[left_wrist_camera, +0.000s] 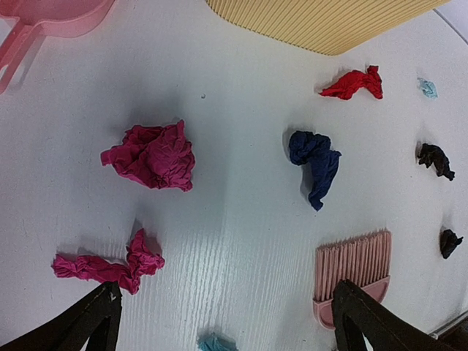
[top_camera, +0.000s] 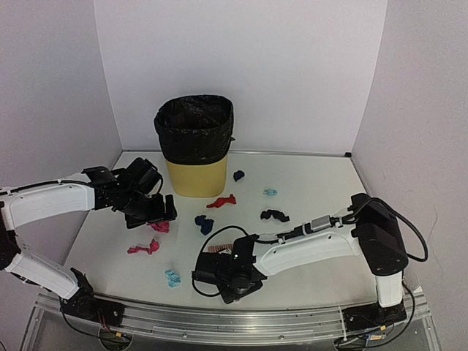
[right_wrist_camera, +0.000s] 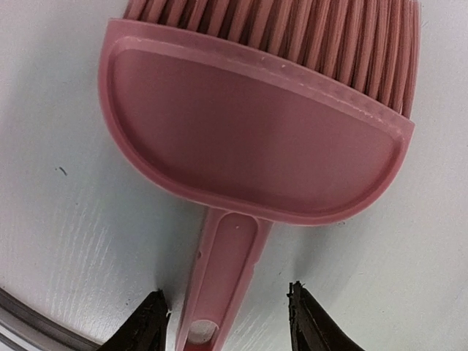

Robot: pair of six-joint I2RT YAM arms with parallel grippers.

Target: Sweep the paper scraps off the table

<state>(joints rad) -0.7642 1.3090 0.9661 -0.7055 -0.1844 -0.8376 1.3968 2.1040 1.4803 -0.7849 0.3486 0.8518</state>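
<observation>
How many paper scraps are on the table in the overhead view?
8 paper scraps: navy and red by the bin, light blue and black to the right, navy centre, two pink left, light blue near front. Arms may hide more.

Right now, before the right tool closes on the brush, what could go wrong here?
1. The right tool straddles the brush handle around its middle; the brush may pivot or slip when gripped.
2. The left tool hangs open over the table, one finger beside a pink scrap; moving toward the dustpan might scatter it.
</observation>
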